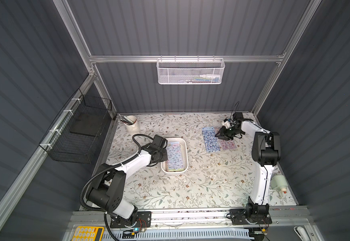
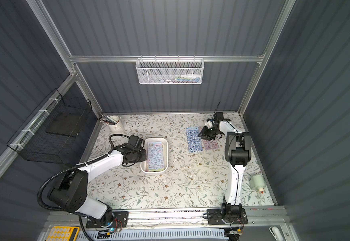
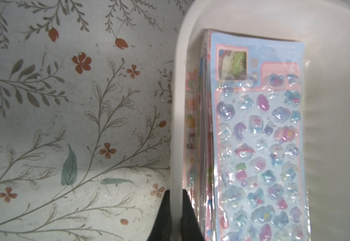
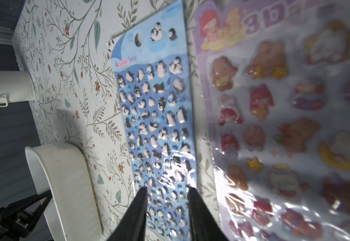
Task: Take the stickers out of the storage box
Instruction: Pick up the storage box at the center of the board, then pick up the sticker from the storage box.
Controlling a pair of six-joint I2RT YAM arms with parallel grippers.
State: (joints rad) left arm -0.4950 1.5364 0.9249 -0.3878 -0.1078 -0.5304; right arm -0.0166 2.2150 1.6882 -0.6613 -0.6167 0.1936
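Stickers [image 1: 173,156] fill the storage box [image 1: 178,139]; two sheets [image 1: 210,139] lie by the right pincer [image 1: 221,138].

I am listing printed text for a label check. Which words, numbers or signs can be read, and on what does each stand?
"Animal Seal": on the blue penguin sheet.
"3D": on the purple sheet; rest of title blurred.
Header print of the top sheet in the storage box: too small to read.
Keys of the yellow calculator: too small to read.
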